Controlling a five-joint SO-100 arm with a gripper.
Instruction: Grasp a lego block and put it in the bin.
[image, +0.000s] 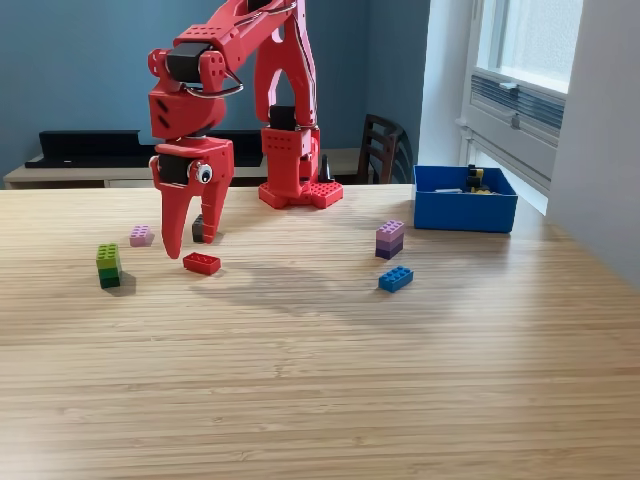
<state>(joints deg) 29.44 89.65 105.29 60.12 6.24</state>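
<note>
Exterior view, left to right. Green block stack (108, 265) and pink block (141, 235) noted at far left of the table (320, 400). Gripper (190, 238) seen with jaws parted, nothing held, hanging just above the red block (202, 263); a dark block (199, 228) partly hidden behind it. Grasp judged not yet made. Purple stack (390, 239) and blue block (395, 279) lie mid-right. The bin (465, 211), far right, is seen to hold some small pieces already, yellow and dark; count unclear.
</note>
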